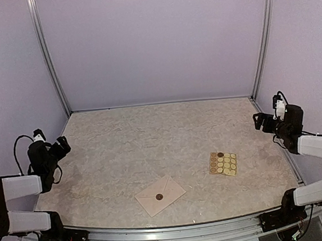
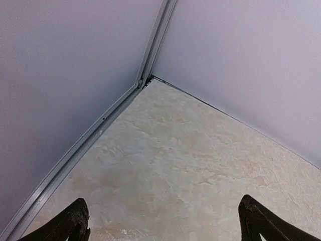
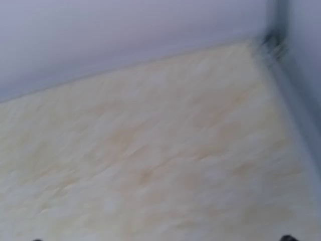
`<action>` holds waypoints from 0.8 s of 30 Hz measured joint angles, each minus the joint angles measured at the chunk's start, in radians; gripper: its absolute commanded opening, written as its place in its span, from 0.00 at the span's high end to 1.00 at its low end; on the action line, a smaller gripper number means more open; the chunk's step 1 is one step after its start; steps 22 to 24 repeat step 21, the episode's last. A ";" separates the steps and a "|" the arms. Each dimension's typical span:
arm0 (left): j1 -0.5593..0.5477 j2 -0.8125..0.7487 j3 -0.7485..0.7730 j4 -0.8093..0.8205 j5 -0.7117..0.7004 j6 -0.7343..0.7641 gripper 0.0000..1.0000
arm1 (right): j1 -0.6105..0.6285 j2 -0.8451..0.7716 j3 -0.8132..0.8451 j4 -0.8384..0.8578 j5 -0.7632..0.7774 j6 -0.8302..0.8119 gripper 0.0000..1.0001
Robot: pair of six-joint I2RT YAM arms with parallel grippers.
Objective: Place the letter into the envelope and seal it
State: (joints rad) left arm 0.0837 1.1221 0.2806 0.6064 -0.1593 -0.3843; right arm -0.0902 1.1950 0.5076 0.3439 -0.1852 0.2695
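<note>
The pale cream-pink envelope (image 1: 160, 195) lies flat near the table's front edge, its pointed flap folded down with a round brown sticker (image 1: 159, 197) on the tip. No letter shows. My left gripper (image 1: 63, 144) is held at the far left edge, away from the envelope; its fingertips (image 2: 75, 221) stand wide apart over bare table, empty. My right gripper (image 1: 258, 121) is held at the far right edge; its wrist view is blurred and shows only the fingertips' very ends (image 3: 287, 238) far apart, nothing between them.
A tan sheet of round stickers (image 1: 223, 163) lies right of the envelope, one dark sticker at its top edge. Lilac walls with metal corner posts (image 1: 51, 59) enclose the marbled table (image 1: 151, 138) on three sides.
</note>
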 measured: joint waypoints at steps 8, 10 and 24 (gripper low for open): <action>0.000 0.097 -0.049 0.171 -0.015 0.088 0.01 | -0.029 0.000 -0.216 0.275 0.104 -0.071 0.01; 0.000 0.100 -0.049 0.181 -0.016 0.100 0.01 | -0.029 0.000 -0.217 0.314 0.109 -0.076 0.01; 0.000 0.100 -0.049 0.216 -0.031 0.124 0.01 | -0.029 0.000 -0.217 0.393 0.124 -0.093 0.01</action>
